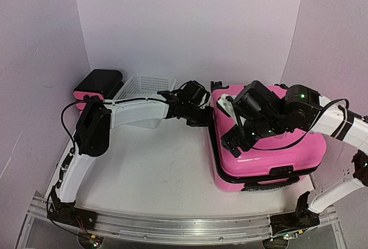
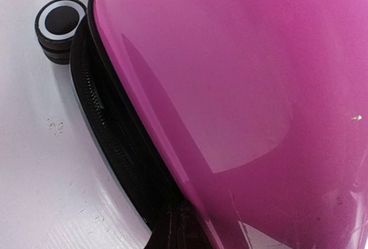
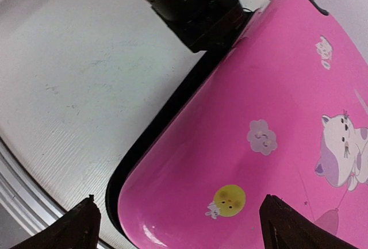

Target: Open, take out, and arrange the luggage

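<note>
The luggage (image 1: 276, 145) lies flat on the right half of the table (image 1: 161, 168), just ahead of the right arm's base. Its glossy pink top shell faces up and the black zipper band (image 2: 109, 134) runs round its side between the upper and lower shells. From above the two shells look closed together. The top shell carries small stickers: a white cat (image 3: 345, 145), a purple cloud (image 3: 261, 137) and a round yellow face (image 3: 229, 199). A black wheel (image 2: 60, 22) with a white ring sticks out at one corner, close to the tabletop. The right gripper (image 1: 234, 142) hangs over the left part of the top shell. In the right wrist view its two dark fingertips (image 3: 80, 226) stand wide apart over the shell's rounded corner, with nothing between them. The left arm reaches across the table, and the left gripper (image 1: 202, 115) sits against the suitcase's left side at the height of the zipper band. A dark tip shows at the band in the left wrist view, and the jaws are almost shut, but I cannot tell whether they grip anything. Well to the left, toward the back of the table, a white mesh basket (image 1: 144, 91) stands beside a small black drawer unit (image 1: 98, 83) with a pink front.
</note>
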